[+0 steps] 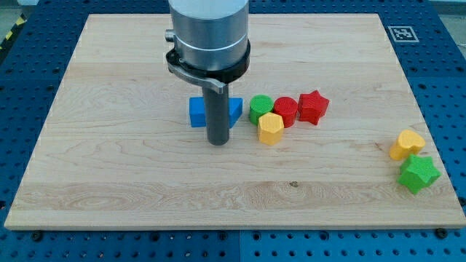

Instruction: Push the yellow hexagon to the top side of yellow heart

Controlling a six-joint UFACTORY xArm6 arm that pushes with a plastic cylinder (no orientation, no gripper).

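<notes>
Surroundings: a pale wooden desk [131, 175] lies on a blue perforated base; a small black-and-white marker [402, 33] sits at the desk's corner at the view's top right.
Arm: a grey cylindrical body comes down from the view's top, ending in a straight dark rod.
My tip [218, 143]: it rests on the desk just below the blue blocks and to the view's left of the yellow hexagon, with a small gap between it and the hexagon.
Jaws: there are none on this arm; the rod grasps nothing.
Yellow hexagon [270, 128]: the task's block, near the desk's middle, just below and touching the green cylinder and the red cylinder.
Yellow heart [405, 145]: near the desk's edge at the view's right, well apart from the hexagon, with the green star touching its lower side.
Green star [418, 173]: the block nearest the view's bottom right.
Green cylinder [260, 109]: above and slightly to the view's left of the hexagon, beside the red cylinder.
Red cylinder [285, 110]: between the green cylinder and the red star.
Red star [313, 107]: at the view's right end of the middle cluster, touching the red cylinder.
Blue blocks: a blue block [197, 112] to the view's left of the rod and a blue triangle-like piece [234, 108] to its right; the rod hides where they meet.
</notes>
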